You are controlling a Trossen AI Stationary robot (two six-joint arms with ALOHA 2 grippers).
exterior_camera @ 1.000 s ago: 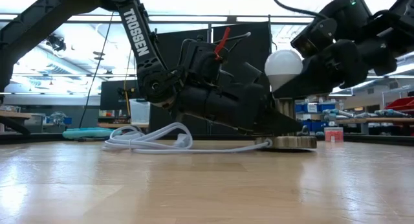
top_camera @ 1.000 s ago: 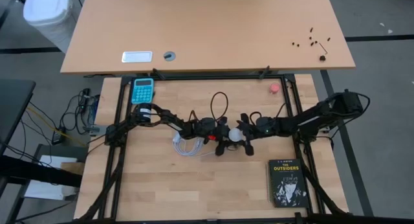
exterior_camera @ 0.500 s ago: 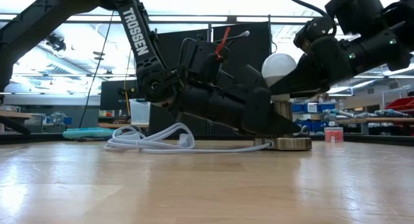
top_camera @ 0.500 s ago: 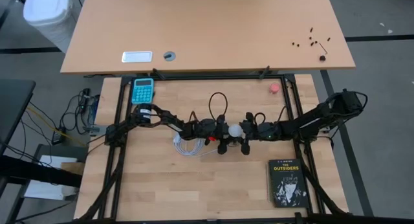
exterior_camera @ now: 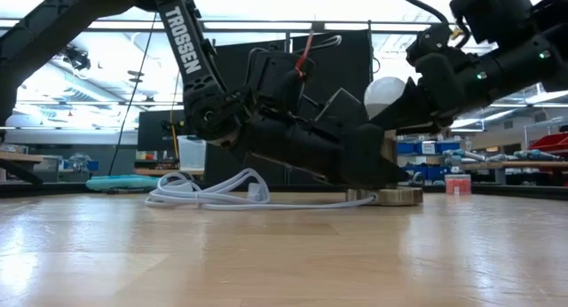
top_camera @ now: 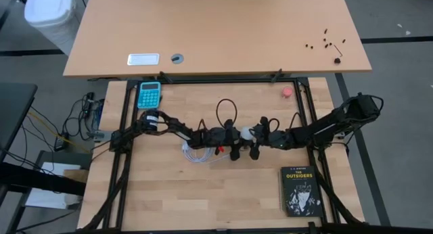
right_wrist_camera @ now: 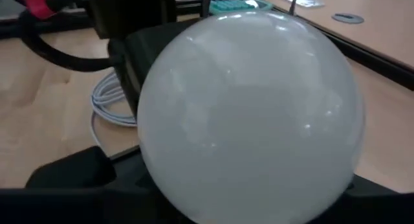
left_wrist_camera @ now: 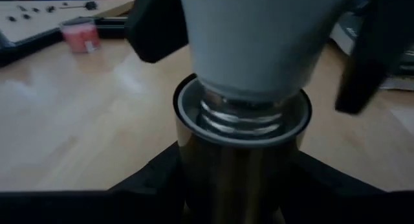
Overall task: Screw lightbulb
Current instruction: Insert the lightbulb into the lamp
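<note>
My right hand (top_camera: 254, 134) is closed on the bulb (exterior_camera: 387, 93), fingers part-open around the glass, and holds it upright over the socket (left_wrist_camera: 240, 146) near the middle of the table (top_camera: 176, 193). My left hand (top_camera: 233, 141) is clamped low on the socket's metal barrel, jaws part-closed round it, keeping it from turning. In the left wrist view the bulb's threaded base sits inside the socket rim with a few threads showing above it, so I judge the bulb started but not home; how deep it has gone I can't quite tell, as the view is blurred. To do this step well I should keep the bulb's axis straight over the socket, press down only lightly, and turn from the wrist without squeezing the glass harder; if it binds I'd back off a little rather than force it, since a tilted start would cross the threads. The left hand must stay firm so the socket and its white cord (exterior_camera: 209, 190) don't twist along. Compared with a second ago, my right arm has swung inward and rolled: in the high view the bulb has shifted slightly toward the back, and in the low view my right wrist sits at a different angle, which fits a turn of the bulb, while the left hand has stayed clamped but shifted a little with the socket
</note>
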